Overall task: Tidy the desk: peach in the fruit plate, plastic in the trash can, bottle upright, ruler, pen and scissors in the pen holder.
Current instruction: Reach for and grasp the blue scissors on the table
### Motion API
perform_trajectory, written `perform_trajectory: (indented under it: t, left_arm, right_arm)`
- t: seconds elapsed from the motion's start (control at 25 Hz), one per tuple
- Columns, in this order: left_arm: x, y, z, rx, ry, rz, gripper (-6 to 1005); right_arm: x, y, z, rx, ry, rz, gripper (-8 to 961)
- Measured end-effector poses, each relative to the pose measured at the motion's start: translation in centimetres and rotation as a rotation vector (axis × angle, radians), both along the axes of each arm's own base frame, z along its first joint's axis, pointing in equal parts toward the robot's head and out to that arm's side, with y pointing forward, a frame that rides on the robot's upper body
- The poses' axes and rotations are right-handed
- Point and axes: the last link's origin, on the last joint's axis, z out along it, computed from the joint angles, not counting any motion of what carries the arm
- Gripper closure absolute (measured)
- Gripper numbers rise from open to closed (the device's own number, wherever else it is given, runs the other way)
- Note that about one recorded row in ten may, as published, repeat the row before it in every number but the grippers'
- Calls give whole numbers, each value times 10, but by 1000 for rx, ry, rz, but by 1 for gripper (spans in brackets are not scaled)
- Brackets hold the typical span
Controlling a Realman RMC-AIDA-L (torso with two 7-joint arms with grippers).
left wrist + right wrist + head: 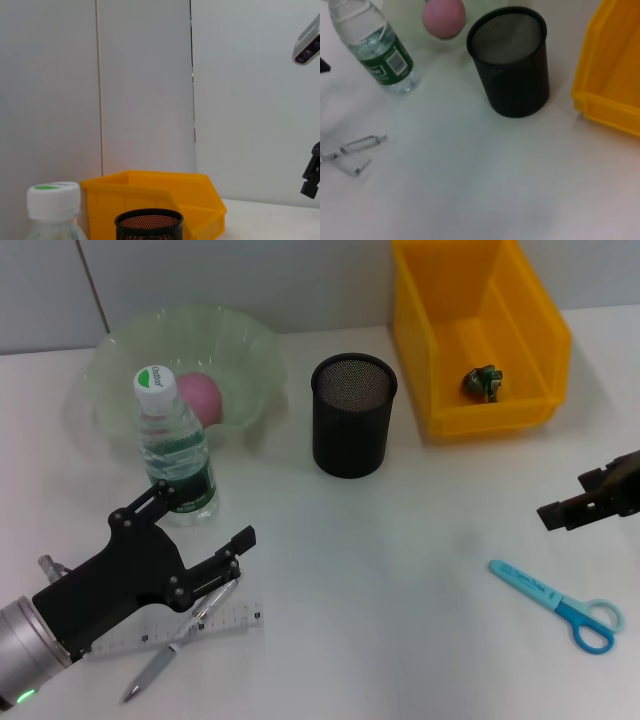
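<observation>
White desk [400, 570]: my left gripper [200, 530], jaws open and empty, hovers just above the ruler [200, 628] and pen [170, 652], beside the upright bottle [175, 455]. My right gripper is open and empty; the scissors [555, 605] lie near it.

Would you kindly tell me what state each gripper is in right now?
Left gripper: open, holding nothing, above the ruler and pen.
Right gripper: at the table's right edge; open, holding nothing.

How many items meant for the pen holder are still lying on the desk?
3. The ruler and pen lie crossed under the left gripper; the scissors lie below the right gripper. The pen holder looks empty, though its bottom isn't fully visible.
</observation>
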Motion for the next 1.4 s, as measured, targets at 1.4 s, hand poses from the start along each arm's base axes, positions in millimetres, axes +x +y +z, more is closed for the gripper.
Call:
perform_trajectory:
  t: [1.4]
  left_arm:
    - [1,0,1,10,-63,44,201]
  right_arm:
    - [-41,-18,-13,-521,-461,1166,128]
